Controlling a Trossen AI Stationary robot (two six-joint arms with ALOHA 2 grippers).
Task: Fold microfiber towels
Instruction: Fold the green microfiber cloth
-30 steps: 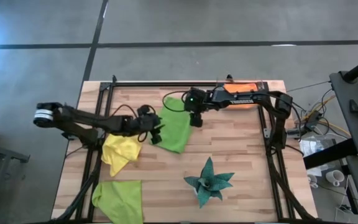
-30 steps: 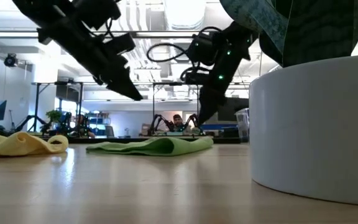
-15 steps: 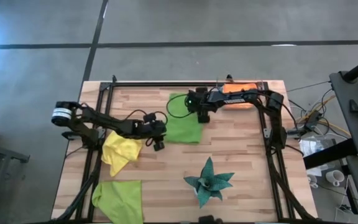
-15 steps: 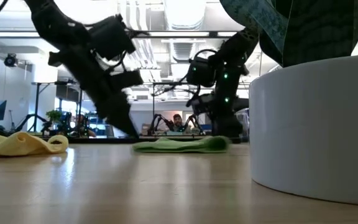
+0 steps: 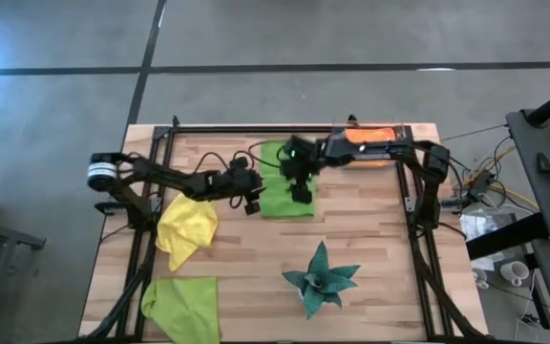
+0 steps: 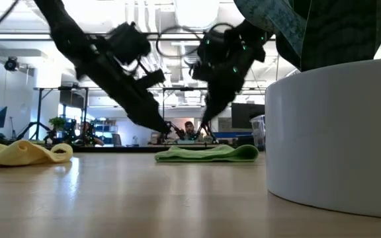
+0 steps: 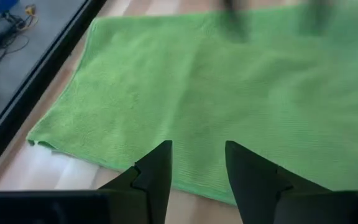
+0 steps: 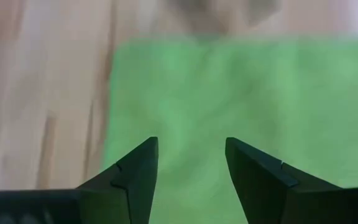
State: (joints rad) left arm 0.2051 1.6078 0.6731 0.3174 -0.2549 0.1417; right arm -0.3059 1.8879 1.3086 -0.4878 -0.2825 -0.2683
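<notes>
Lime-green square microfiber towel lies flat at mid-worktop, folded once. Both the left gripper and right gripper hover over it, fingers parted, grasping nothing. Pinch matching corners, then lift evenly for a square fold.

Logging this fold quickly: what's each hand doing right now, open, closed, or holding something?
Left hand: open, empty, over the green towel at its edge.
Right hand: open, empty, above the same towel.
</notes>
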